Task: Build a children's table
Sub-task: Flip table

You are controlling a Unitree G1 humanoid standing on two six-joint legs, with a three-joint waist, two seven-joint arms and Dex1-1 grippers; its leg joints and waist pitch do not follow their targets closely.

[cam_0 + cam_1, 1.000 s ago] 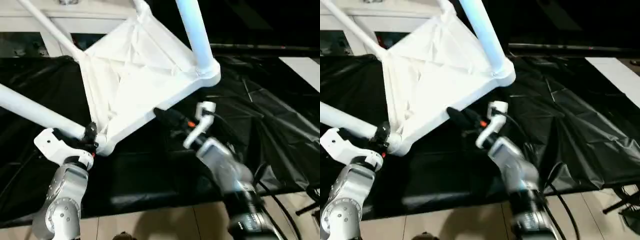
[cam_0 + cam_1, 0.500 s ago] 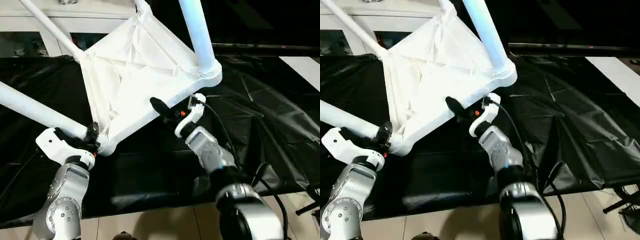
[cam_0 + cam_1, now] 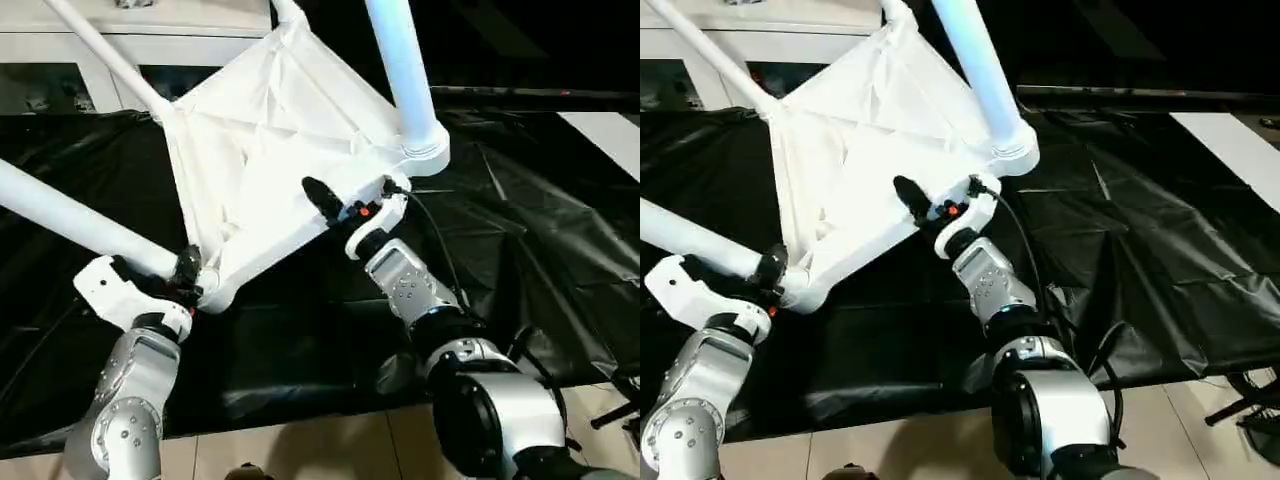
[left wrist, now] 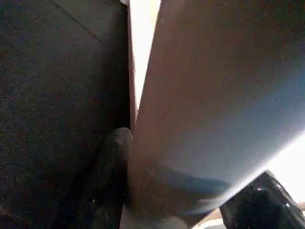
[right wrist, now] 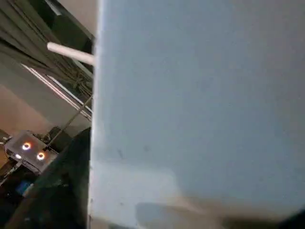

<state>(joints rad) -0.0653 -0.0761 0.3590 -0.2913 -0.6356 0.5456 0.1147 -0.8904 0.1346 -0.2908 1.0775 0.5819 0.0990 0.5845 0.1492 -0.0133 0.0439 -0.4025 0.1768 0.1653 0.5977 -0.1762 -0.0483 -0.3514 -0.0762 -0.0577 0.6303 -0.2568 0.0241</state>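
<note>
Tabletop (image 3: 270, 130) tilted up over black sheet (image 3: 520, 240), legs attached. Left gripper (image 3: 188, 272) clamped on leg (image 3: 70, 215) at corner socket; right gripper (image 3: 335, 205) straddling tabletop's edge, grip unclear.

Smooth white plastic tabletop (image 3: 270, 150), glossy crinkled black sheet (image 3: 520, 230), brushed silver metal forearms (image 3: 135, 400)

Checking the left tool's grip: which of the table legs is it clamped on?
The leg running off toward the robot's left; the left tool grips it by the tabletop's corner socket. The others stand free.
</note>
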